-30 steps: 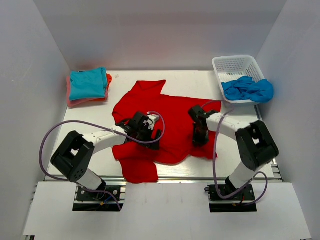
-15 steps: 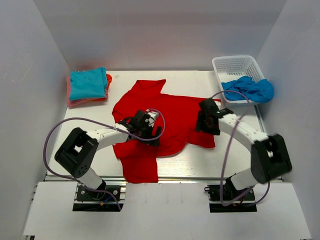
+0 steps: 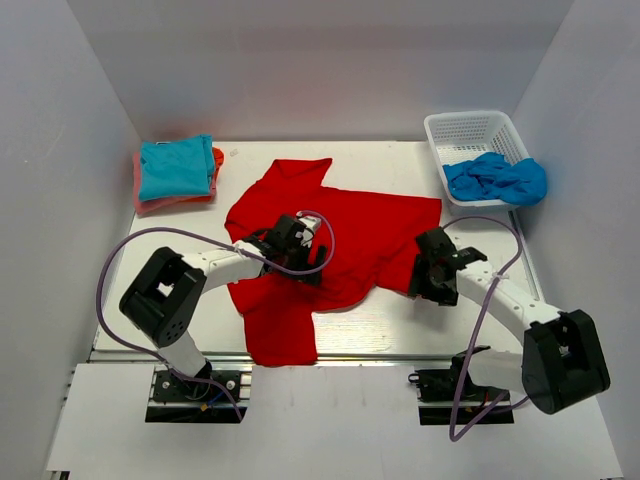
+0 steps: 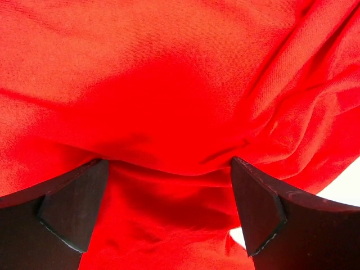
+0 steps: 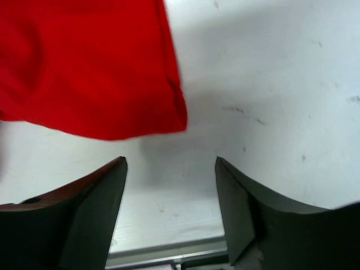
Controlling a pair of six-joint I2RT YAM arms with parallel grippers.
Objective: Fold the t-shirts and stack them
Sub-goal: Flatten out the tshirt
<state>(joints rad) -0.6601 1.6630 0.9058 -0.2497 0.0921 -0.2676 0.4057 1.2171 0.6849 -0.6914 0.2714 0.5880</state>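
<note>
A large red t-shirt (image 3: 340,240) lies crumpled across the middle of the table. It fills the left wrist view (image 4: 169,101). My left gripper (image 3: 300,262) is open and low over the shirt's middle, with cloth between its jaws. My right gripper (image 3: 432,275) is open and empty over bare table just off the shirt's right edge (image 5: 112,84). A turquoise folded shirt (image 3: 176,166) lies on an orange-pink folded one (image 3: 150,199) at the back left.
A white mesh basket (image 3: 478,135) stands at the back right with a blue cloth (image 3: 497,178) hanging over its front rim. The table's near edge (image 5: 169,250) shows close under the right gripper. White walls enclose the sides and back.
My right gripper has let go of the red shirt and moved right and nearer, off the cloth. The shirt's right side now reaches less far toward the near edge. The left gripper shifted slightly.
</note>
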